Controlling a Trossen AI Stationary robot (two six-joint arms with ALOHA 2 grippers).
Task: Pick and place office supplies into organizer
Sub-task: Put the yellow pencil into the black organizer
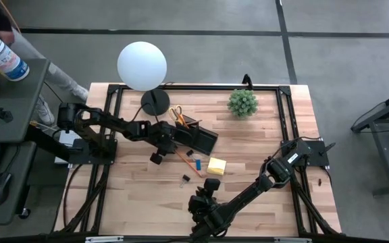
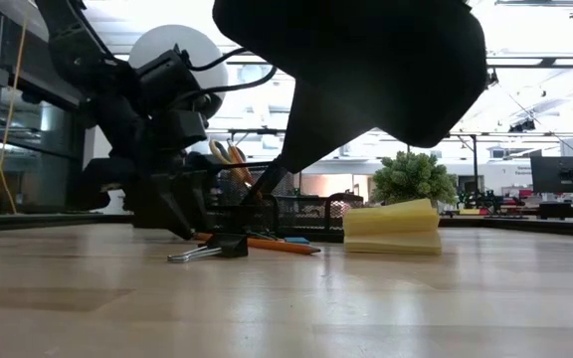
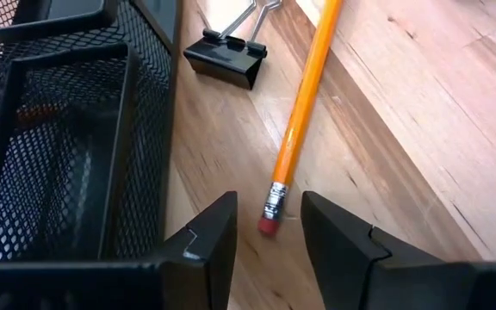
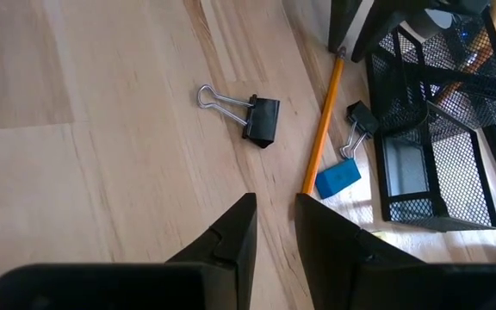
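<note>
Left pincer (image 3: 265, 237) low over the worktop (image 1: 262, 162) at centre-left of the high view, just beside the organizer (image 1: 198, 137); jaws apart with nothing in them, straddling the eraser end of the pencil (image 3: 304, 116); not closed on it yet.

Pencil lies flat on the wood, running diagonally up to the upper right in the left wrist view; in the high view it sits (image 1: 184, 162) just below the organizer. Judgement: light, stiff, hard painted shaft, likely slick and prone to roll or pivot; best pinched across the shaft a little above the metal ferrule, not on the rubber tip, which is soft and could squirm out; a grip so near one end will let the far end droop, so a firm squeeze is wanted.

Binder clip (image 3: 226, 58) near the pencil, upper middle of the left wrist view, apart from it; small, rigid, wire handles make an awkward hold. Blue eraser (image 4: 338, 178) and a second small clip (image 4: 357, 125) sit by the pencil beside the mesh wall in the right wrist view; another clip (image 4: 246, 112) lies well apart from them. Sticky pad (image 1: 216, 165) below right of the organizer; soft edges, light. Scissors (image 1: 176, 115) already stand in the organizer.

Right pincer (image 4: 274, 228) waits at bottom centre of the high view, jaws a small gap apart, empty.
</note>
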